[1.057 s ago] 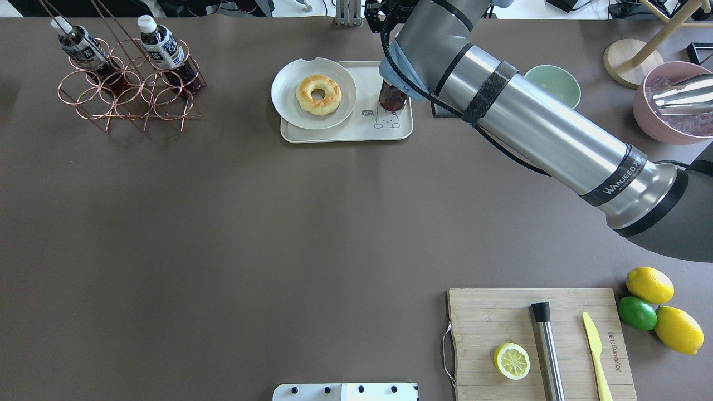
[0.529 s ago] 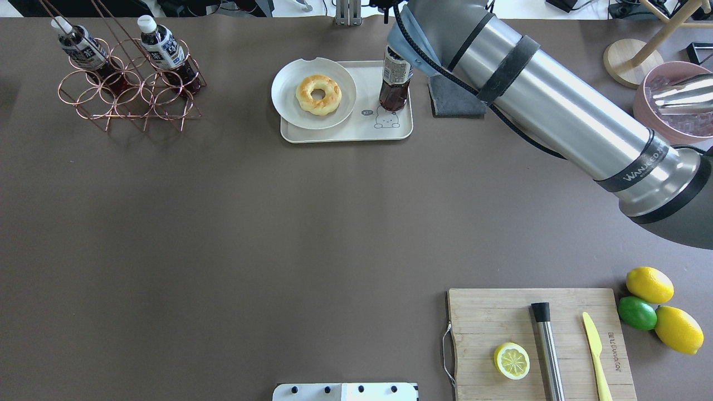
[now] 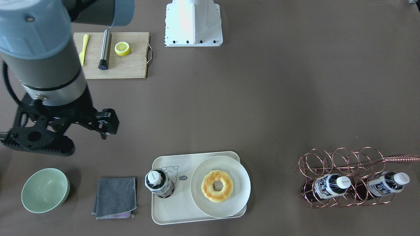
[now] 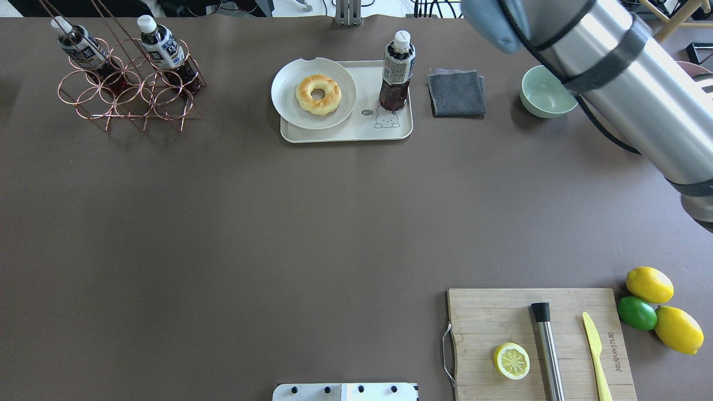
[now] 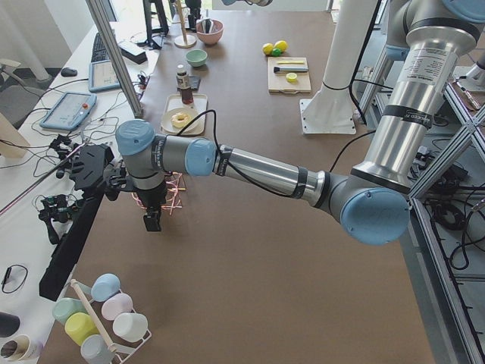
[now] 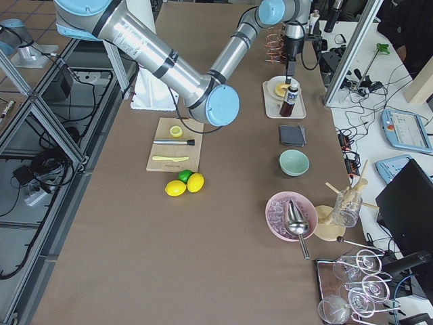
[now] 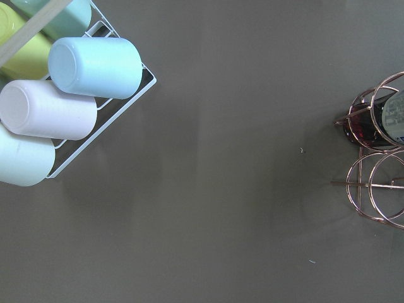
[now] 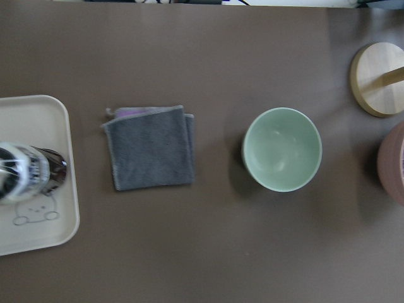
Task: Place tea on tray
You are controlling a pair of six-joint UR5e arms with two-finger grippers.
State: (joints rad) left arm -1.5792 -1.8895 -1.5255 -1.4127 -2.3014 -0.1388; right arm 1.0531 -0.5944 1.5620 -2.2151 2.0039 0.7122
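The tea [image 4: 396, 69] is a small bottle of dark liquid with a white cap. It stands upright on the cream tray [image 4: 345, 133] beside the bear drawing, and nothing holds it. It also shows in the front view [image 3: 159, 183] on the tray [image 3: 170, 209]. My right gripper [image 3: 69, 131] is open and empty, raised above the table, off the tray on the grey-cloth side. Two like bottles [image 4: 83, 47] [image 4: 161, 47] lie in the copper wire rack [image 4: 128, 94]. My left gripper [image 5: 151, 220] hangs near that rack; it is empty, but I cannot tell whether it is open or closed.
A white plate [image 4: 281, 83] with a doughnut [image 4: 318, 94] fills the tray's other half. A grey cloth [image 4: 455, 93] and a green bowl [image 4: 548, 92] lie beside the tray. A cutting board [image 4: 484, 323] with lemon half, muddler and knife is near the robot.
My right arm has pulled up and away to the right from the bottle. The bottle stays upright on the tray, and the cloth and bowl are uncovered.
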